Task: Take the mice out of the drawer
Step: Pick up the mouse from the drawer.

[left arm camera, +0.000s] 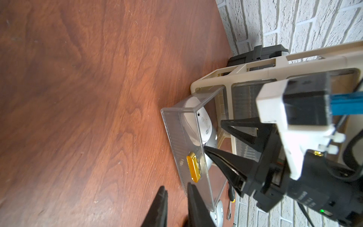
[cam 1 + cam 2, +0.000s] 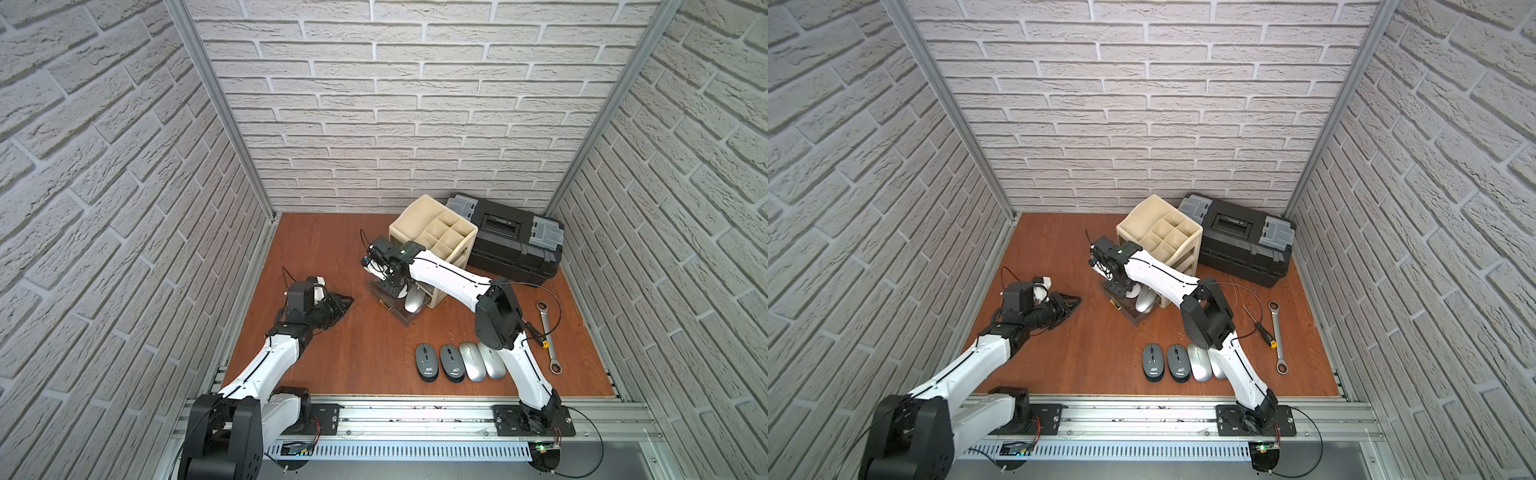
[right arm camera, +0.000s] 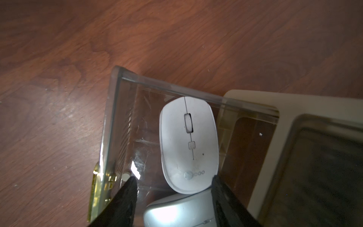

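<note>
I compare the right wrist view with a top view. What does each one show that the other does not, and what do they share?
Only the right wrist view: the white mouse in full, with its scroll wheel and logo; in a top view the right arm covers most of it.
Only a top view: the four mice on the table, the dark grey pair and the silver pair, also the wrench and the black toolbox.
Both: the clear drawer, pulled out of the beige organizer, and a silver mouse inside it.
</note>
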